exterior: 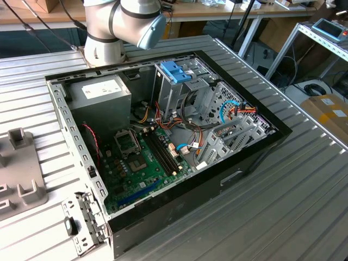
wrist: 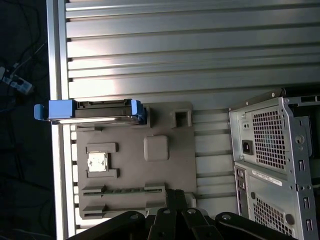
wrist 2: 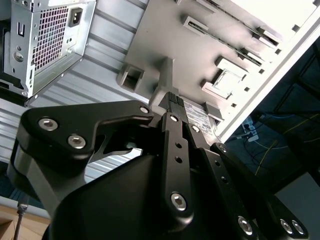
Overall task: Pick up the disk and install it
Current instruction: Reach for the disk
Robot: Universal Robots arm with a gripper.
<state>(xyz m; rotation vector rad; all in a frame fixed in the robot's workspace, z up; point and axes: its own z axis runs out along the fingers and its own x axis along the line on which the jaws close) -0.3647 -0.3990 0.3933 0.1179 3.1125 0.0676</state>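
The disk (wrist: 90, 111), grey metal with light-blue rails, stands on its edge at one corner of the grey fixture plate (wrist: 170, 165), close to the table's edge. In the first wrist view my gripper (wrist: 176, 196) hovers above the plate's opposite side, well apart from the disk. Its black fingers meet at their tips and hold nothing. The second wrist view looks past the gripper (wrist 2: 174, 99) and its black linkage onto the same fixture plate (wrist 2: 150, 40).
The open computer case (exterior: 261, 147) lies on the ribbed metal table (exterior: 283, 212), with a blue latch (exterior: 175, 70) on its silver drive cage and a grey power-supply box (exterior: 103, 92). Beside the case, at the exterior view's left, sits the fixture plate (exterior: 19, 190).
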